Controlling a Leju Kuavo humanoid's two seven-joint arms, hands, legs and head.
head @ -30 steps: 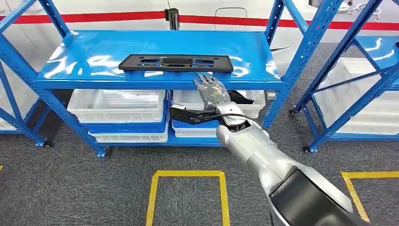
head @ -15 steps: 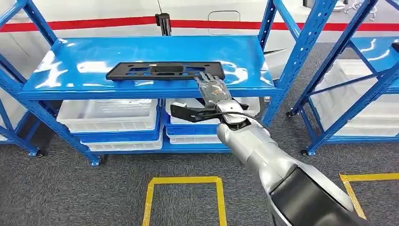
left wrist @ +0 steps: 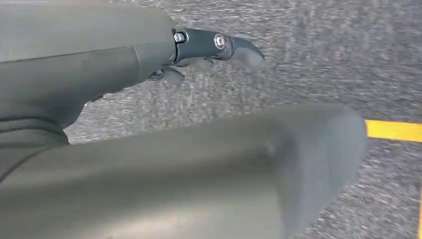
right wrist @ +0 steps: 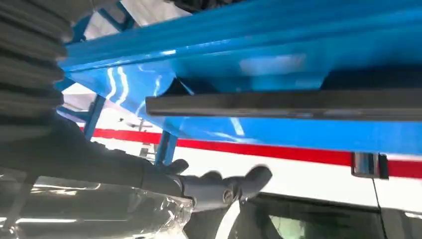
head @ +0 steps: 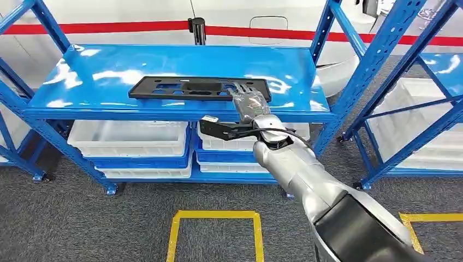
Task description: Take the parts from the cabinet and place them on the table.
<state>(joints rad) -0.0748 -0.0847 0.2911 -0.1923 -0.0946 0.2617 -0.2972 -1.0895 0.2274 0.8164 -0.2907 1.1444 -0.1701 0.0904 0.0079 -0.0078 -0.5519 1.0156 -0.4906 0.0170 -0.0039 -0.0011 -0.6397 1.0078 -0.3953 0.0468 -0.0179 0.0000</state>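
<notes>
A long flat black part (head: 185, 87) with cut-outs lies on the top shelf of the blue cabinet (head: 164, 60). My right hand (head: 248, 103) reaches over the shelf's front edge, its fingers stretched flat over the part's right end. It holds nothing. In the right wrist view the part (right wrist: 283, 104) shows edge-on beyond the straight fingers (right wrist: 224, 189) of the right hand (right wrist: 209, 186). My left hand (left wrist: 209, 47) hangs over grey carpet, fingers loose and holding nothing.
White bins (head: 131, 139) (head: 224, 143) sit on the lower shelf under the part. A blue upright (head: 349, 71) stands just right of my arm, with a second rack (head: 431, 109) beyond it. A yellow tape square (head: 215, 215) marks the floor. A black post (head: 196, 27) stands behind the cabinet.
My right hand has barely moved and is now over the black part's right end. The view shifted a little; the part has not moved on the shelf.
</notes>
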